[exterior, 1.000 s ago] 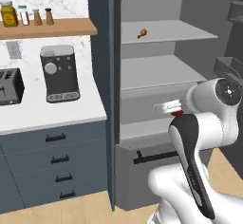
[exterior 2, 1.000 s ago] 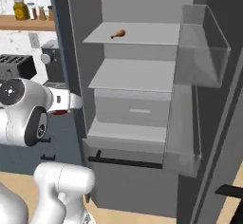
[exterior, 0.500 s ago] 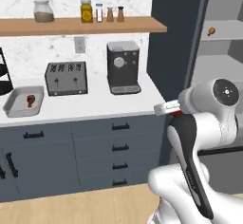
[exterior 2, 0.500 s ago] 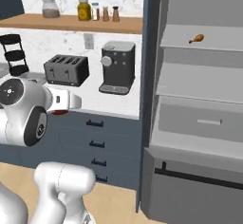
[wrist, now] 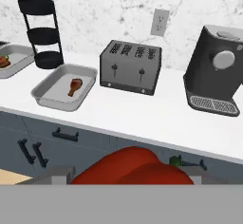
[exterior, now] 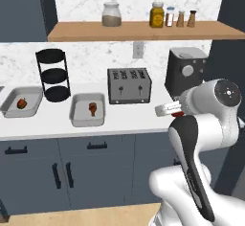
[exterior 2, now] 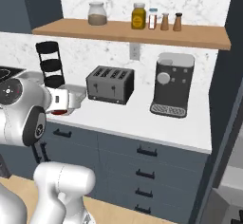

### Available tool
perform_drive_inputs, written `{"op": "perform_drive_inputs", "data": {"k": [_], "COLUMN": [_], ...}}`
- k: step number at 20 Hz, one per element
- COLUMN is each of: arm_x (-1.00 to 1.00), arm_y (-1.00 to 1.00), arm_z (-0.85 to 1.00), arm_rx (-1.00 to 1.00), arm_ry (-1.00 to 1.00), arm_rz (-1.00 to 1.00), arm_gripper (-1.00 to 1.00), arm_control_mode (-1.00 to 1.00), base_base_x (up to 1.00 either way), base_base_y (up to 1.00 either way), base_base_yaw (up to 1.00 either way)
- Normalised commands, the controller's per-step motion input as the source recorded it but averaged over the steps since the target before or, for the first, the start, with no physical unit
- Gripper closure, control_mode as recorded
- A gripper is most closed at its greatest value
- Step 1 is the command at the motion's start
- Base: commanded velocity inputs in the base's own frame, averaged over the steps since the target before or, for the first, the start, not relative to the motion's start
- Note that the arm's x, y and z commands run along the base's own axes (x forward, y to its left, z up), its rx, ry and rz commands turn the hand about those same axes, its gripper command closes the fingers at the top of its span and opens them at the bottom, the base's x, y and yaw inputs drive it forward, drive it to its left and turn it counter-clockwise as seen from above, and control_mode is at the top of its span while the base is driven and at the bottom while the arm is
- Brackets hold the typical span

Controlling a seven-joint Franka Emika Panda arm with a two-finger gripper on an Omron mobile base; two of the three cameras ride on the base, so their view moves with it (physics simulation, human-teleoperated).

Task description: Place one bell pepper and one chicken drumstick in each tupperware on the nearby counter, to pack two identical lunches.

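**Robot Is Facing the Lunch Trays With a Red Pepper in Its Grip**

Left base view: the camera is looking square at the white tabletop (exterior: 119, 119) now, the open fridge of a second ago having slid out of the picture as the base turned. Two grey tupperware trays are sitting on it, the nearer tray (exterior: 87, 109) holding a chicken drumstick (exterior: 93, 107), the far tray (exterior: 21, 100), cut by the left edge, holding a small red bell pepper (exterior: 22, 103). A black rack (exterior: 54, 75) is standing between them, a toaster (exterior: 129, 85) to the right. The arm is folding up from the lower right, its wrist pointing left at tabletop height; the end effector itself is hard to make out here.

Right base view: the coffee machine (exterior 2: 172, 84) is now standing right of centre. The arm's elbow is blocking the trays; the wrist is reaching right, just short of the toaster.

Hand view: the end effector (wrist: 128, 174) is gripping a second red pepper (wrist: 135, 168), which is bulging between the fingers and hiding the tips. Ahead, the drumstick tray is lying well apart, left of the toaster.
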Motion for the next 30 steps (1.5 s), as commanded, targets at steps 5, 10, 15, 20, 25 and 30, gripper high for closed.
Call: {"op": "perform_drive_inputs", "data": {"k": [5, 10, 15, 20, 25, 30], "arm_x": [0.00, 0.00, 0.00, 0.00, 0.00, 0.02], "arm_y": [0.00, 0.00, 0.00, 0.00, 0.00, -0.05], "arm_z": [0.00, 0.00, 0.00, 0.00, 0.00, -0.08], "arm_rx": [0.00, 0.00, 0.00, 0.00, 0.00, -0.01], "arm_ry": [0.00, 0.00, 0.00, 0.00, 0.00, 0.00], "arm_rz": [0.00, 0.00, 0.00, 0.00, 0.00, -0.03], "arm_gripper": [1.00, 1.00, 1.00, 1.00, 1.00, 1.00], "arm_control_mode": [1.00, 1.00, 1.00, 1.00, 1.00, -1.00], "base_base_x": [0.99, 0.67, 0.16, 0.10, 0.22, 0.08], "base_base_y": [1.00, 1.00, 0.47, -0.07, -0.24, -0.19], "base_base_yaw": [0.05, 0.00, -0.10, -0.18, -0.15, -0.11]}}
